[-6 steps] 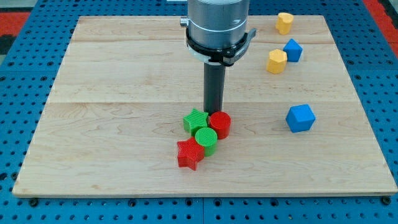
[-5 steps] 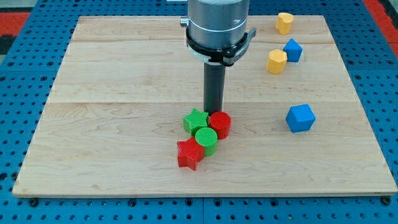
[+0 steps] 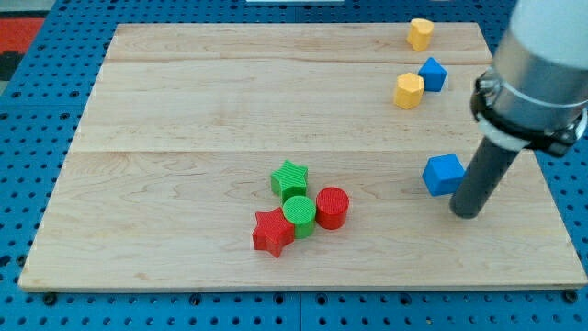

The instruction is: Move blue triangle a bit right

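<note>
My tip (image 3: 467,213) sits just right of and below the blue cube (image 3: 444,174) at the desk's (image 3: 184,110) right side, poorly placed for a rightward push; no hand exists.

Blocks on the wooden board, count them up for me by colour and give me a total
Blue: 2, a small one near the view's top right and a larger one beside my tip
Yellow: 2
Green: 2, a star and a cylinder
Red: 2, a star and a cylinder
Total: 8
</note>
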Available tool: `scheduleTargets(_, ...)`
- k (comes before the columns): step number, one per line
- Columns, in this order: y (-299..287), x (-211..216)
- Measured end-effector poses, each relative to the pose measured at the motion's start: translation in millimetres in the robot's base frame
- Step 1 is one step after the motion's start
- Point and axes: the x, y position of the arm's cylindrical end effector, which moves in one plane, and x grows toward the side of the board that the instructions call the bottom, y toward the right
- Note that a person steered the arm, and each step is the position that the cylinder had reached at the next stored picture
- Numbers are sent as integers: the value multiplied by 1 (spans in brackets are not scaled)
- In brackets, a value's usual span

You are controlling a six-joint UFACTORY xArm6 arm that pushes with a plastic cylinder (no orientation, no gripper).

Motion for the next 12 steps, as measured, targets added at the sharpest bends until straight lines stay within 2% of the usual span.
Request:
scheduleTargets(1, 8, -42)
scheduleTargets(2, -83, -93)
scheduleTargets(3, -99, -71)
scheduleTargets(4, -82, -19)
scheduleTargets(6, -158, -94)
scheduleTargets(7, -176, -110)
scheduleTargets(8, -172, -108)
scheduleTargets(9, -63, -108)
scheduleTargets(10, 7, -140)
scheduleTargets(11, 21, -198)
scheduleTargets(12, 34, -224)
